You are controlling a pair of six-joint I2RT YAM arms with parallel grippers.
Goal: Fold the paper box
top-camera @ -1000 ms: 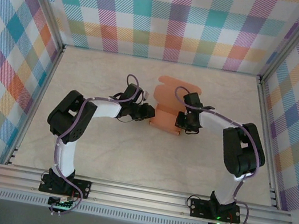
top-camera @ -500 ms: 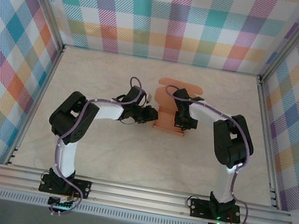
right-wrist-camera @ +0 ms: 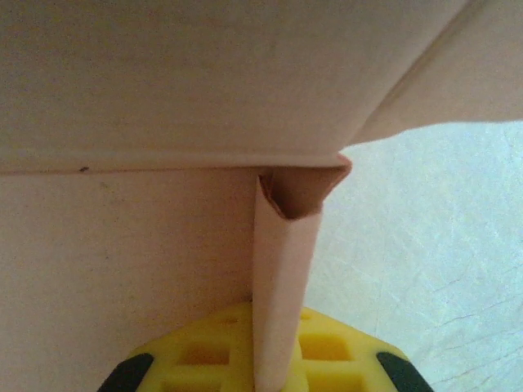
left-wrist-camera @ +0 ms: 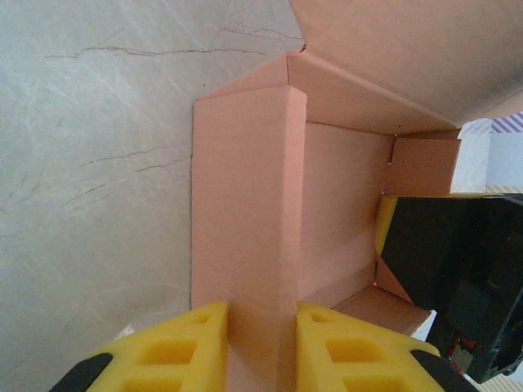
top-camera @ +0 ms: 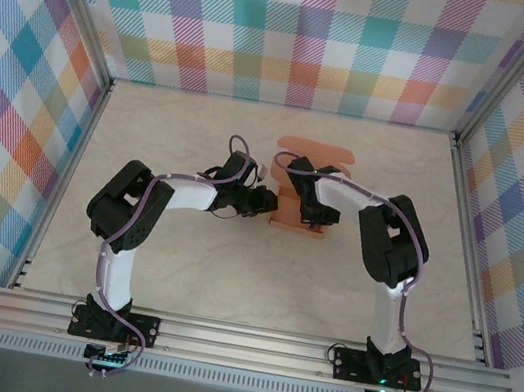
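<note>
While the paper box [top-camera: 316,151] sits half-formed toward the far middle of the bench [top-camera: 177,273], left jaws pinching one upright wall and right jaws clamped on a doubled-over wall, I would press both creases squarely, without tearing.

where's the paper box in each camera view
Top external: the paper box sits near the middle of the picture.
Left wrist: centre to upper right, one wall pinched by the left gripper at the bottom edge.
Right wrist: across the top and left, a thin wall pinched by the right gripper.
Shared landmark: the pale marbled table beside the box.
</note>
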